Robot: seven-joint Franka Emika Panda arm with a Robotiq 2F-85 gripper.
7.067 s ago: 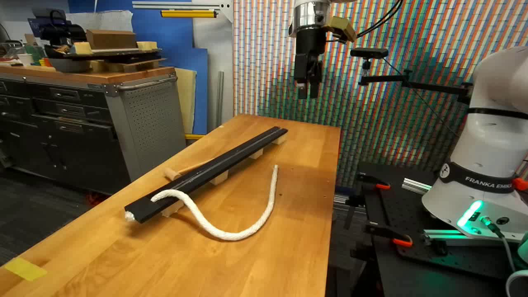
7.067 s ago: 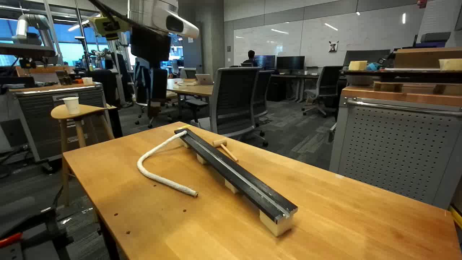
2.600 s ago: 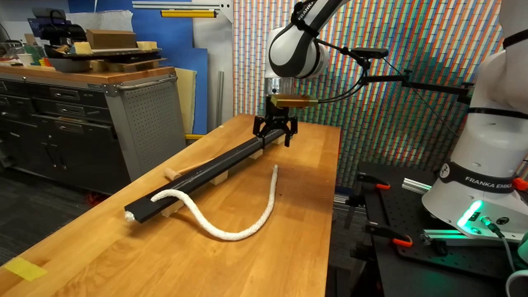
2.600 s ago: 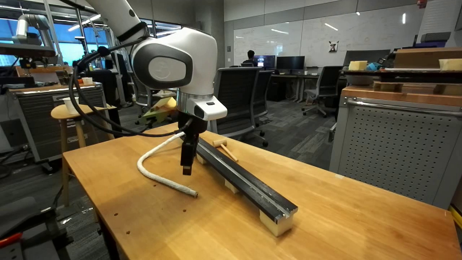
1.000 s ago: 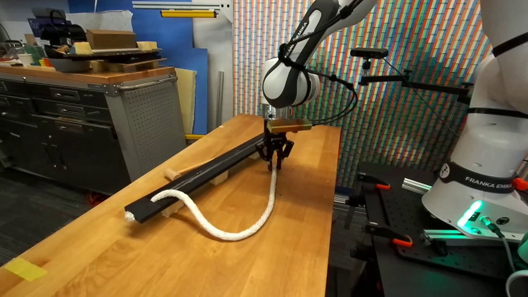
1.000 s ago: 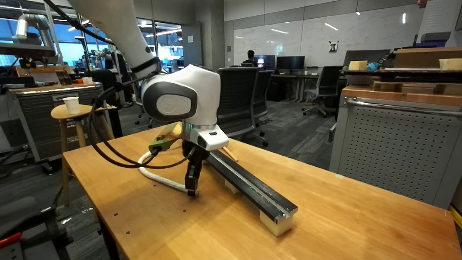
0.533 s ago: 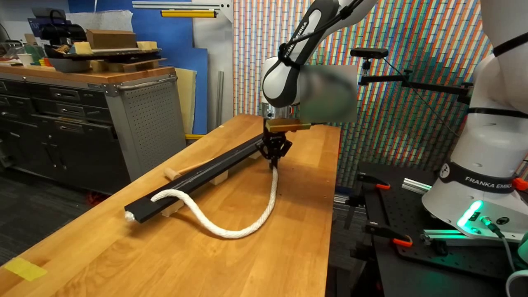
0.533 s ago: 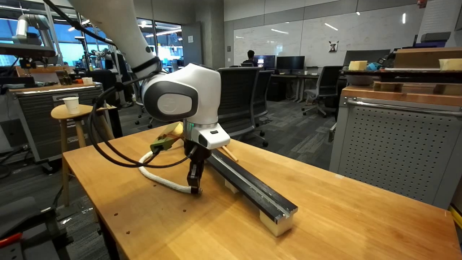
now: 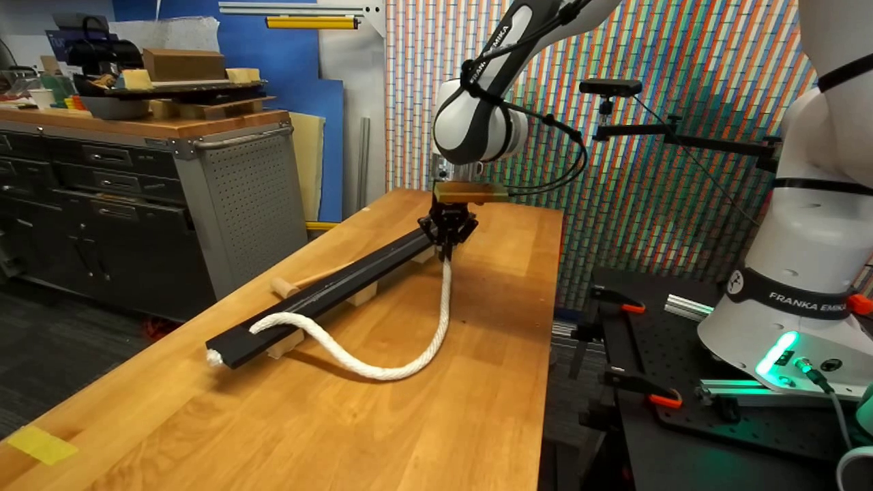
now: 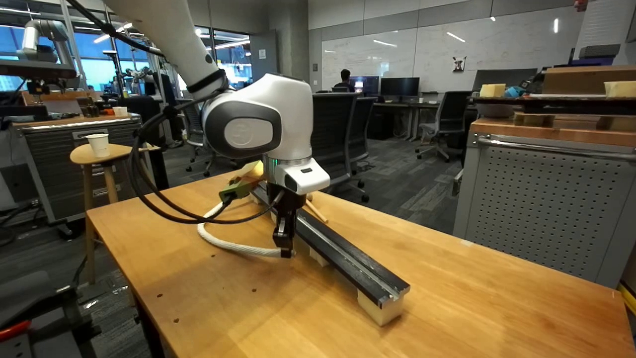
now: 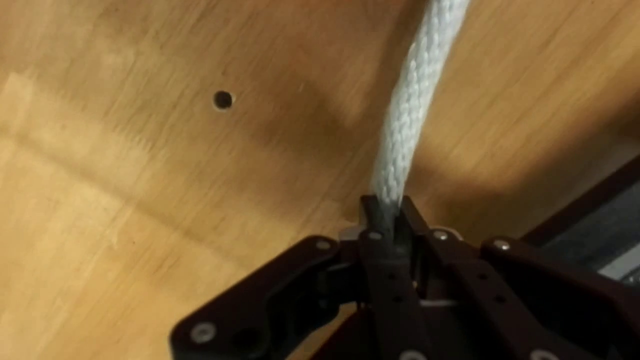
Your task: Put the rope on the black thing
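My gripper [image 9: 446, 254] is shut on the free end of the cream rope [image 9: 382, 372], and that end hangs slightly above the table. In the wrist view the rope [image 11: 410, 105] runs up and away from between the fingertips of the gripper [image 11: 386, 206]. From there it curves over the tabletop to the near end of the black thing [image 9: 354, 273], where it enters the bar's top; a white tuft pokes out at the bar's end face. In an exterior view the gripper [image 10: 286, 252] is just beside the black bar [image 10: 353, 251], whose far part is partly hidden behind the arm.
Pale blocks [image 10: 380, 304] prop the bar above the wooden table [image 9: 409, 443]. A wooden mallet [image 9: 285, 288] lies along the bar's other side. Yellow tape [image 9: 42, 444] marks a table corner. Cables [image 10: 174, 211] loop from the arm.
The gripper came down around the rope's end, closed on it, then rose a little and moved toward the bar. The rope's end lifted with it and the curve shifted along.
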